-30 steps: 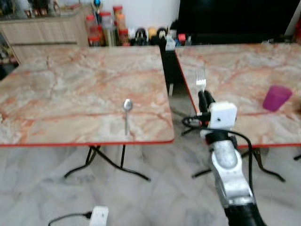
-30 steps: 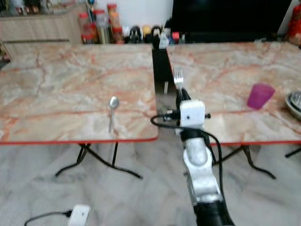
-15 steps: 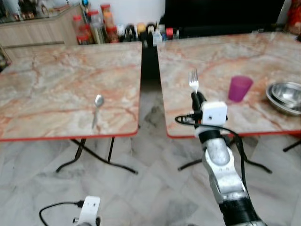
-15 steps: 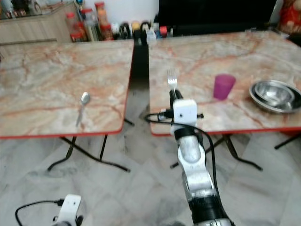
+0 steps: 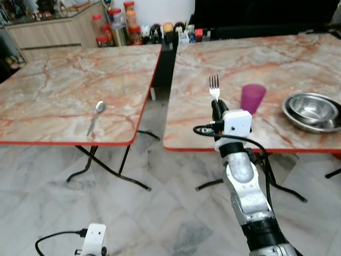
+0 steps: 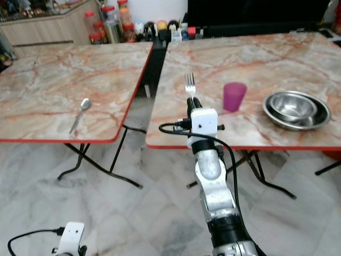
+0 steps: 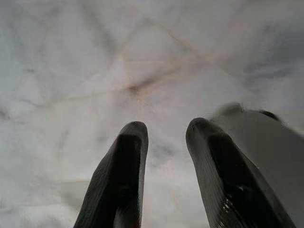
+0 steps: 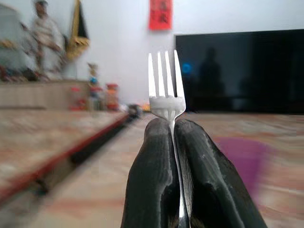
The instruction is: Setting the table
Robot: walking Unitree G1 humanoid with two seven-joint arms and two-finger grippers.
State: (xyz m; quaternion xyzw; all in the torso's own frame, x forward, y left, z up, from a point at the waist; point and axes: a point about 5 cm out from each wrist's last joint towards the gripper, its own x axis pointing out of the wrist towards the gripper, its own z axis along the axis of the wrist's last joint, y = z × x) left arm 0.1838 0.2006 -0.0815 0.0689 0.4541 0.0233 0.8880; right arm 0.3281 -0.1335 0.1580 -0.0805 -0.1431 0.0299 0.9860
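Note:
My right gripper [image 5: 216,105] is shut on a silver fork [image 5: 214,87] and holds it upright, tines up, over the front edge of the right marble table [image 5: 277,64]. In the right wrist view the fork [image 8: 166,90] stands pinched between the two black fingers [image 8: 152,180]. A purple cup [image 5: 252,98] and a steel bowl [image 5: 311,109] sit on that table, to the right of the fork. A spoon [image 5: 96,114] lies near the front of the left table [image 5: 64,80]. My left gripper [image 7: 164,137] hangs high over the floor with its fingers apart.
A gap with floor separates the two red-edged folding tables. Bottles and jars [image 5: 125,26] line the back by a wooden cabinet [image 5: 53,29]. A dark screen [image 5: 266,16] stands behind the right table. Table legs [image 5: 106,165] spread under each top.
The camera has shifted, so the tables sit differently in the picture and the steel bowl shows in full. The fork stays upright in the right gripper.

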